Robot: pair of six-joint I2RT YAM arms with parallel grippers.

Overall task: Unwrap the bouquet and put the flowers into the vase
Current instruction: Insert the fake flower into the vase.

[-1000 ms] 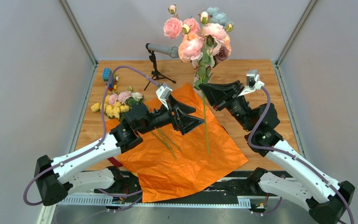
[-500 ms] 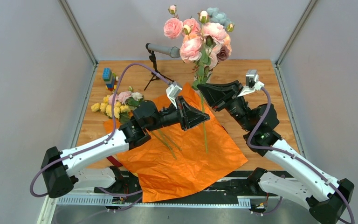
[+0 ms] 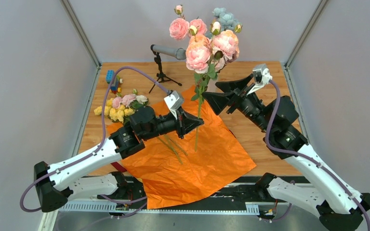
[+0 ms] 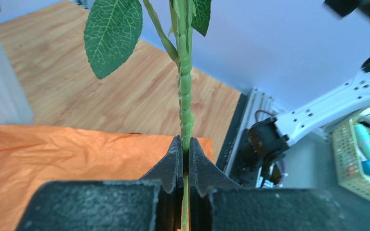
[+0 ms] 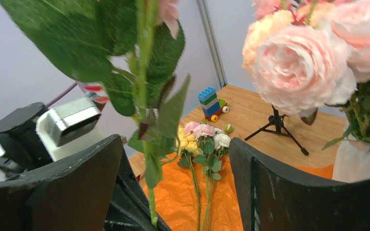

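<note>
My left gripper [image 3: 196, 121] [image 4: 187, 148] is shut on the thin green stem [image 4: 185, 91] of a pink rose [image 3: 198, 54], holding it nearly upright above the spread orange paper [image 3: 197, 166]. My right gripper [image 3: 212, 92] [image 5: 173, 192] stands open just right of that stem; the stem [image 5: 147, 120] passes between its fingers, touching neither. More flowers [image 3: 224, 33] stand in the white vase [image 5: 361, 161] [image 4: 0, 86], which the top view mostly hides behind leaves and the right gripper. A loose bunch of pink, cream and yellow flowers [image 3: 121, 108] lies at the paper's left edge.
A black microphone stand [image 3: 161, 72] with a grey mic stands at the back, left of the vase. Coloured toy blocks [image 3: 111, 77] sit at the back left. A dark red ribbon [image 3: 118, 167] pokes out from under the paper near the left arm.
My left gripper has shut on the rose stem. My right gripper has opened and let it go. The rose has shifted left and tilted with the left gripper.
</note>
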